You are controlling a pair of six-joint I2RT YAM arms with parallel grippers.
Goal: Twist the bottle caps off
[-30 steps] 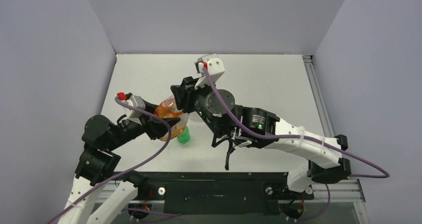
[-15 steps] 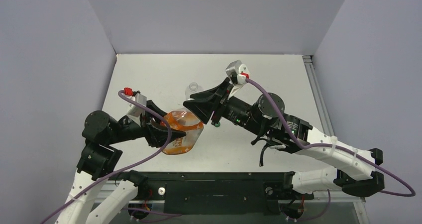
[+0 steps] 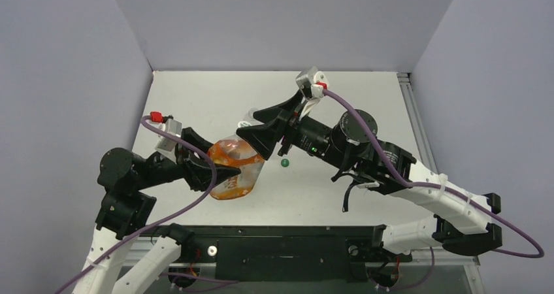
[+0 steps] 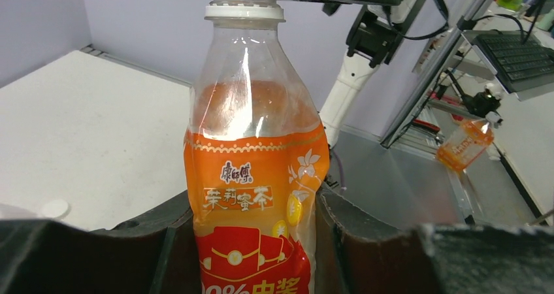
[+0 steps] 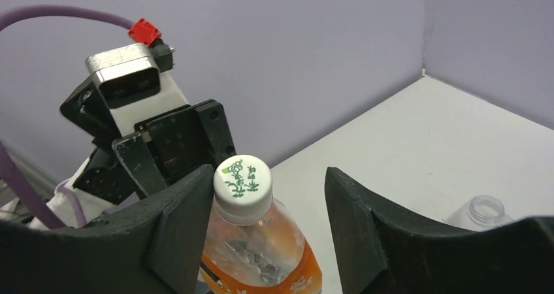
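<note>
My left gripper is shut on the body of the squat orange bottle, which it holds upright; the left wrist view shows the bottle between the jaws. The bottle's white cap with green print is on its neck. My right gripper is open around the cap, the left finger close beside it and the right finger well apart. The clear bottle stands capless behind. A green cap lies on the table. A white cap lies loose. The green bottle is hidden.
The white table is walled by grey panels at the back and sides. The right arm stretches across the middle of the table. A metal rail runs along the table's right edge.
The right gripper turned and rose a little and now points left with its open jaws around the orange bottle's cap. The left gripper drew the bottle nearer, then raised it slightly. The green bottle went out of sight.
</note>
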